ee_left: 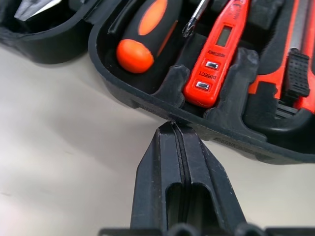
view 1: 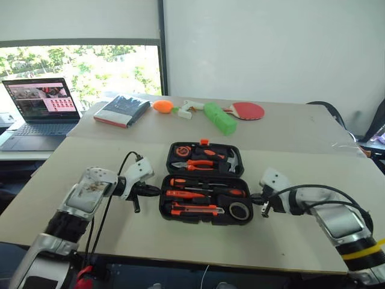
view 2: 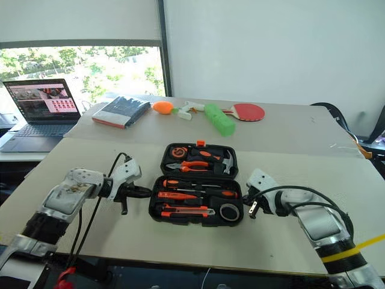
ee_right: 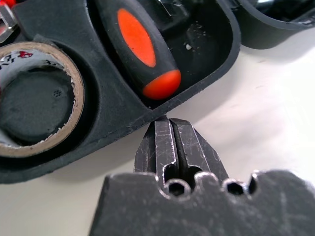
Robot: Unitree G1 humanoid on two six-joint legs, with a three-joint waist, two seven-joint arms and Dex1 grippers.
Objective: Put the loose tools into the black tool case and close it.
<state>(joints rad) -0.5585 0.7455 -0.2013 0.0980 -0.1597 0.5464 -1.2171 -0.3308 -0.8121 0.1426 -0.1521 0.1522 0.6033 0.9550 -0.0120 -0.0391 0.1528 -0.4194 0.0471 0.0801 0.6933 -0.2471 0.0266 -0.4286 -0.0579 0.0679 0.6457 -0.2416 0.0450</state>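
I see the black tool case (view 1: 203, 191) lying open in the middle of the frame on the pale surface (view 1: 289, 150), its two halves spread flat, one toward the top of the picture and one toward the bottom. The upper half holds pliers (view 1: 194, 164) and other orange-and-black tools; the lower half holds two black-orange screwdrivers (view 1: 204, 182), a small all-orange screwdriver (view 1: 185, 194), a utility knife (view 1: 192, 209) and a small whitish tape roll (view 1: 240, 210) at its lower right corner (every slot I can make out looks filled). My left claw (view 1: 151, 191) sits at centre left, its two fingers pressed together with no gap, tips right at the left edge of the lower half; in the left wrist view the closed tips (ee_left: 173, 129) meet the case rim just below the all-orange screwdriver. My right claw (view 1: 255, 198) sits at centre right, fingers likewise together and holding nothing, tips at the right edge of the same half; the right wrist view puts them (ee_right: 166, 123) against the rim near a screwdriver's handle end and the tape roll. Further back, toward the top of the frame, lie a dark book (view 1: 123, 110), a green cylinder (view 1: 219, 118) and a red paddle (view 1: 247, 111), with a laptop (view 1: 41, 111) at the upper left.
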